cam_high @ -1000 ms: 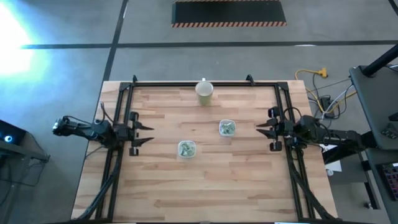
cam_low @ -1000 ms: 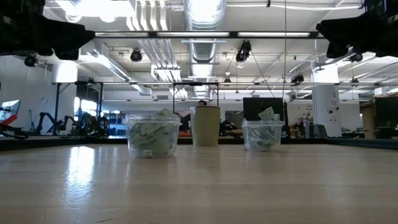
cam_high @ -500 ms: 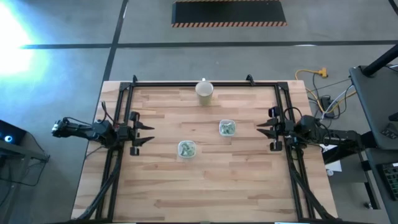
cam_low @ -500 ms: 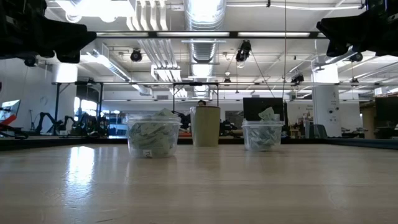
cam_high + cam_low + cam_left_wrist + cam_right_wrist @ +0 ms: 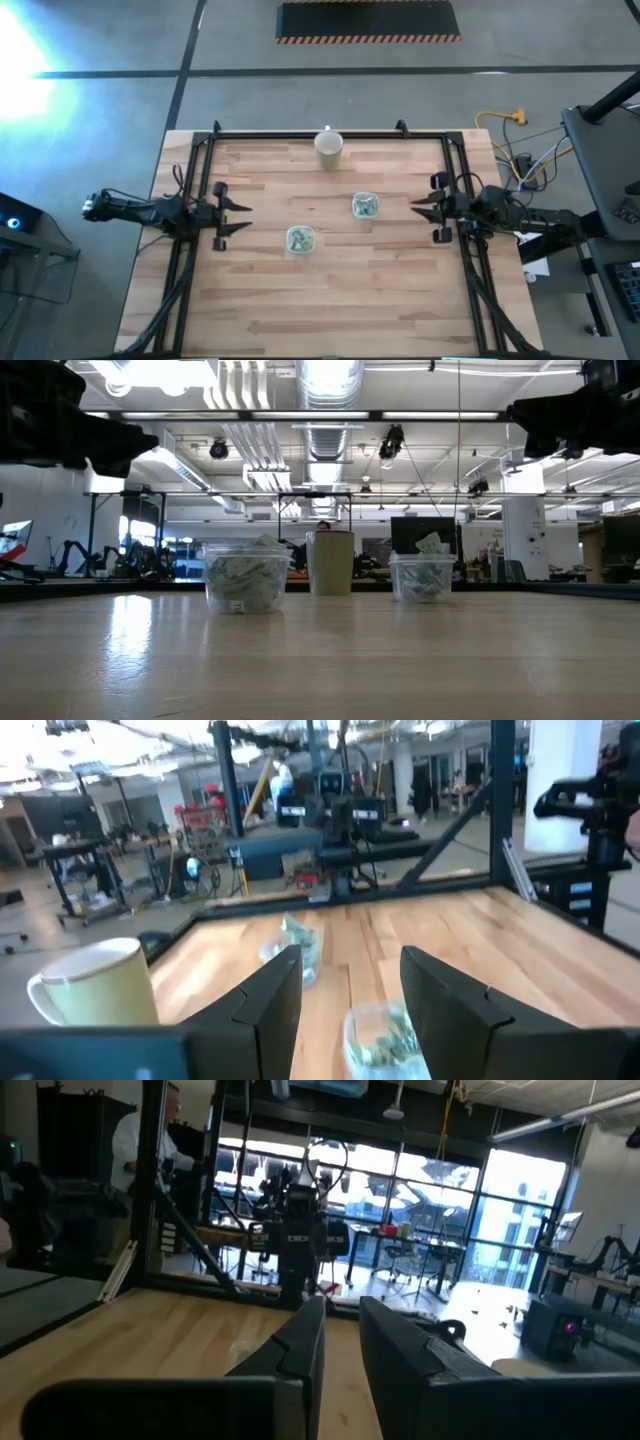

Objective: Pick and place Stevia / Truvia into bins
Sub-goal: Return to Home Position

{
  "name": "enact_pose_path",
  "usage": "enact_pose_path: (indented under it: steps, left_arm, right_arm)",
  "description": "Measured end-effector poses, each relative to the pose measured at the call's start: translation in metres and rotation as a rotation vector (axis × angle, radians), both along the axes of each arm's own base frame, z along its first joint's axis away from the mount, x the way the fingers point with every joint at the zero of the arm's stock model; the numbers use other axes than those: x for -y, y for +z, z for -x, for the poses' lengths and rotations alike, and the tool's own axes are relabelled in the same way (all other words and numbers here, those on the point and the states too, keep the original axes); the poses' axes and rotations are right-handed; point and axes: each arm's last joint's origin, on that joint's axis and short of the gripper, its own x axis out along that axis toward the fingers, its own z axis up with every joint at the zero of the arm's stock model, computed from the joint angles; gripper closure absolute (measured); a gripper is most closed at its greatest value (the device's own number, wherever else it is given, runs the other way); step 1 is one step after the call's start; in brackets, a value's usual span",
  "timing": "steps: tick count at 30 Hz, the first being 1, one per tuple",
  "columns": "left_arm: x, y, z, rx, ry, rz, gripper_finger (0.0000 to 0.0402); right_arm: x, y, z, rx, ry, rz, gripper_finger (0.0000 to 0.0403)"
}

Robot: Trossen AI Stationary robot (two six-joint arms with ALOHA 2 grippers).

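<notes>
The pale plank-topped wooden table (image 5: 340,300) carries little, which fits a sorting job that looks about finished. The two dark arms sit at opposite side edges, well apart from the containers, probably parked so nothing gets knocked. The left gripper (image 5: 238,217) hangs with its fingers spread and the right gripper (image 5: 424,208) with a narrower gap, neither pinching anything. The cream round mug (image 5: 329,146) stands at the far edge, out of the working lane. The two clear square plastic bins (image 5: 300,238) (image 5: 365,206) stand mid-table within either arm's reach, and the pale green and white Stevia packets (image 5: 245,575) lie heaped inside them.
</notes>
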Motion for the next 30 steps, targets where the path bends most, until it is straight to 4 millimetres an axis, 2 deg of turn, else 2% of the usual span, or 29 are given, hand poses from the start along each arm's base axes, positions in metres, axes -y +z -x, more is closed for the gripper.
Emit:
enact_pose_path:
  steps: [6,30]
  left_arm:
    - [0.001,-0.005,-0.004,-0.058,0.001,0.013,0.0246]
    - [0.002,-0.016,-0.01,-0.184,0.004,-0.011,0.0246]
  right_arm:
    - [0.0,-0.004,-0.002,-0.043,0.01,-0.057,0.0346]
    - [0.0,-0.005,-0.003,-0.055,0.01,-0.05,0.0346]
